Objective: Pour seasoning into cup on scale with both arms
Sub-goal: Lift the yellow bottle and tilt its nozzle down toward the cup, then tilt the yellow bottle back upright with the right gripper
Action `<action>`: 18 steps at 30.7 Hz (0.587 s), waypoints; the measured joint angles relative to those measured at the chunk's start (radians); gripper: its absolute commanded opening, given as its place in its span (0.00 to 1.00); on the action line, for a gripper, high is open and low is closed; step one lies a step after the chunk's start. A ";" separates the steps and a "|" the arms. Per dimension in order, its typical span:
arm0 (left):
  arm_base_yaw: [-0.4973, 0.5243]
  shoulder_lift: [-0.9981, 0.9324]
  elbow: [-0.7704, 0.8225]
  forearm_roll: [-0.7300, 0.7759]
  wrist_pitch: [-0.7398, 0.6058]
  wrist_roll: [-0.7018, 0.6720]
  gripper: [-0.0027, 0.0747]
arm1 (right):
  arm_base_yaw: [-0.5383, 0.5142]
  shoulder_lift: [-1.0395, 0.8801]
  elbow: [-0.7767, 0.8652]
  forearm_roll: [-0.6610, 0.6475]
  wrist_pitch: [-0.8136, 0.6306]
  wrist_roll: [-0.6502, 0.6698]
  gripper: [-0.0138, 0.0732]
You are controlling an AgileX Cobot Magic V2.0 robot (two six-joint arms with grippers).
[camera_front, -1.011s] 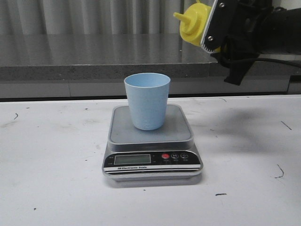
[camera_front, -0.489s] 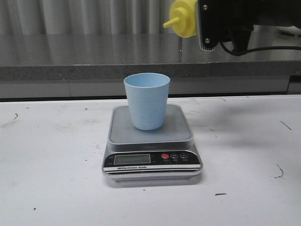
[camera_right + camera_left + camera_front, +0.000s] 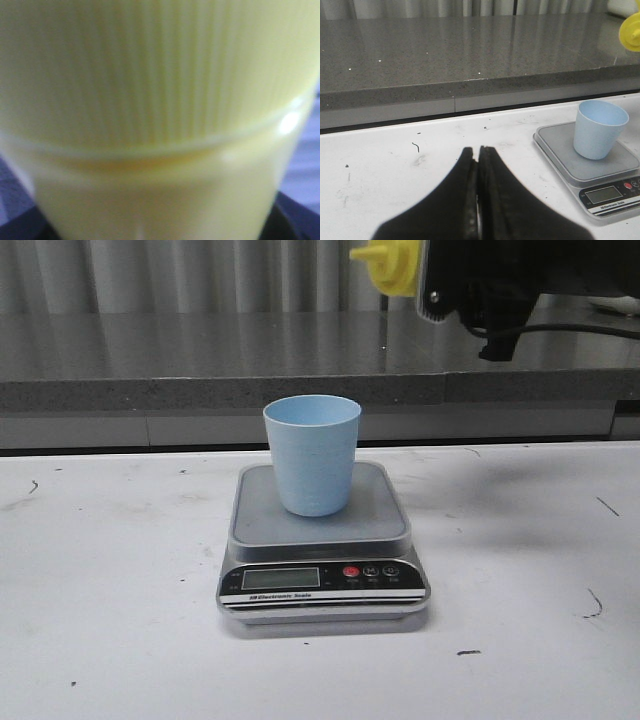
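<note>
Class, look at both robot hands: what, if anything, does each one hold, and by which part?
The right hand holds the yellow seasoning bottle around its body, below the ribbed cap, nozzle pointing sideways. The left hand is shut on nothing.

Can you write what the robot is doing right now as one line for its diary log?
right gripper: holds yellow seasoning bottle high, nozzle sideways | left gripper: shut, empty | blue cup: upright on scale | pour: over

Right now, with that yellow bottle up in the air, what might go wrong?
The bottle lies sideways high up to the right of the cup, nozzle pointing left toward its rim, so seasoning could miss and land on the scale. The cup is small and stands loose, so a knock could tip it. The left gripper is shut and away from it, steadying nothing.
</note>
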 measured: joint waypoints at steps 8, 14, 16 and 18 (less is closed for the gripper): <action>0.000 0.000 0.000 0.000 0.000 0.000 0.01 | 0.015 0.000 0.000 0.203 0.097 0.451 0.23; 0.000 0.000 0.000 0.000 -0.001 0.000 0.01 | 0.027 0.000 0.000 0.248 0.241 0.775 0.23; 0.000 0.000 0.000 0.000 -0.001 0.000 0.01 | 0.037 0.000 0.000 0.248 0.269 0.886 0.23; 0.000 0.000 0.000 0.000 -0.001 0.000 0.01 | 0.044 0.000 0.000 0.248 0.286 1.004 0.23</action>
